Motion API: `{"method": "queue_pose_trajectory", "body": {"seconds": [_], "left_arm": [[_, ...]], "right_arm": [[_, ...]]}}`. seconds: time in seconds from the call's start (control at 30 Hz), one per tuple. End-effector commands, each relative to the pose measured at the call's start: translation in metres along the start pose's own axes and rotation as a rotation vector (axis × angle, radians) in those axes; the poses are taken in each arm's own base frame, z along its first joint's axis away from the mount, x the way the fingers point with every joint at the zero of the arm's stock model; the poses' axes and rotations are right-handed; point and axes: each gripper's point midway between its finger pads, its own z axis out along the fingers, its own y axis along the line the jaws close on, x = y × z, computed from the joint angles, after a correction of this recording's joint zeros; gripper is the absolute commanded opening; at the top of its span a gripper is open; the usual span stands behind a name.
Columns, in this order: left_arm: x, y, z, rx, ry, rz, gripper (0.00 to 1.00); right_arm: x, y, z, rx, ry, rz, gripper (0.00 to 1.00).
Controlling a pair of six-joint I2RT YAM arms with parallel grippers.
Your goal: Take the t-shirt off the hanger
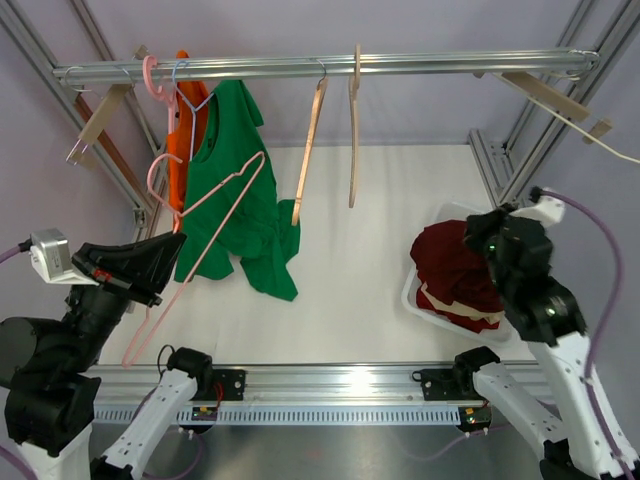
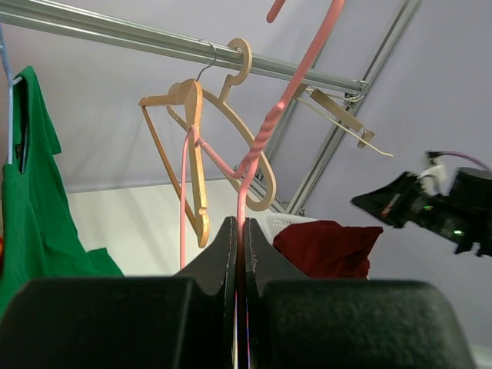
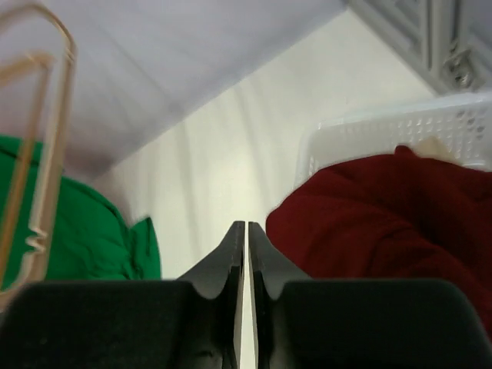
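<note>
Pink hanger [image 2: 270, 127] clamped in left tool [image 2: 239, 231]. Right tool [image 3: 247, 231] nearly together, gripping nothing, over red t-shirt [image 3: 384, 223] in white basket [image 3: 369, 138], table's right edge. Green t-shirt [image 1: 235, 200] hangs on rail [image 1: 400, 65].

Bulky matte-black joint housings [image 1: 40, 385] meet glossy white link shells [image 1: 575, 390]. A thin purple cable [image 1: 610, 265] arcs at three o'clock; a white camera block [image 1: 50, 255] sits at nine. The left gripper [image 2: 241, 223] has matte-black wedge fingers.

The t-shirt [image 1: 235, 190] hangs on the rail [image 1: 420, 65] to my left, two hangers [image 1: 310, 150] beside it; the basket [image 1: 409, 291] lies to my right.
</note>
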Motion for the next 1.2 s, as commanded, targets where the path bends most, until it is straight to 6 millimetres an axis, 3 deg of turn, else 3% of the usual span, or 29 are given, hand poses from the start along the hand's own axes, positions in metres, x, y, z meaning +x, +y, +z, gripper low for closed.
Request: {"method": "queue_pose_trajectory", "body": {"seconds": [0.0,0.03,0.07,0.13,0.17,0.23,0.27,0.37,0.47,0.6,0.63,0.67,0.7,0.73,0.77,0.8,0.87,0.97,1.17], "left_arm": [[-0.012,0.006,0.009,-0.027,-0.038,0.035,0.0],[-0.011,0.006,0.011,-0.029,-0.032,0.034,0.0],[-0.011,0.007,0.013,-0.029,-0.027,0.035,0.0],[-0.011,0.009,0.019,-0.034,-0.014,0.037,0.0],[-0.011,0.01,0.021,-0.039,-0.013,0.036,0.0],[-0.01,0.013,0.026,-0.051,-0.006,0.034,0.0],[-0.011,0.014,0.028,-0.053,-0.005,0.033,0.0],[-0.01,0.018,0.041,-0.065,0.017,0.034,0.0],[-0.004,0.029,0.061,-0.095,0.057,0.033,0.0],[-0.009,0.042,0.079,-0.145,0.062,0.054,0.0],[-0.01,0.044,0.082,-0.157,0.064,0.057,0.0],[-0.006,0.052,0.092,-0.179,0.084,0.059,0.0],[-0.008,0.054,0.096,-0.186,0.083,0.061,0.0],[-0.007,0.056,0.1,-0.196,0.089,0.061,0.0],[-0.005,0.062,0.106,-0.214,0.096,0.061,0.0],[-0.002,0.067,0.116,-0.224,0.114,0.063,0.0],[0.002,0.076,0.132,-0.246,0.137,0.067,0.0],[0.008,0.08,0.149,-0.233,0.165,0.067,0.0],[0.022,0.077,0.197,-0.12,0.174,0.038,0.0]], "right_arm": [[0.067,0.007,0.038,-0.05,0.172,-0.018,0.06],[0.075,-0.006,0.049,0.02,0.159,0.0,0.02],[0.1,-0.032,0.061,0.122,0.177,0.002,0.0],[0.102,-0.074,0.068,0.316,0.06,0.107,0.0],[0.122,-0.096,0.067,0.361,0.052,0.12,0.0],[0.128,-0.111,0.069,0.379,0.0,0.235,0.0],[0.143,-0.124,0.067,0.397,0.008,0.253,0.0],[0.166,-0.145,0.066,0.453,0.021,0.319,0.11],[0.186,-0.153,0.067,0.469,0.05,0.365,0.15],[0.201,-0.145,0.069,0.423,0.104,0.42,0.2],[0.199,-0.142,0.068,0.413,0.107,0.412,0.23],[0.184,-0.131,0.068,0.372,0.084,0.416,0.31],[0.178,-0.129,0.063,0.36,0.092,0.371,0.51],[0.167,-0.123,0.06,0.339,0.081,0.358,0.59],[0.14,-0.103,0.054,0.266,0.041,0.366,0.69],[0.133,-0.099,0.047,0.238,0.055,0.314,0.82],[0.102,-0.083,0.029,0.167,0.012,0.278,0.95],[0.069,-0.067,0.007,0.083,-0.044,0.255,1.0],[0.046,-0.053,-0.025,-0.02,-0.063,0.203,1.0]]}}
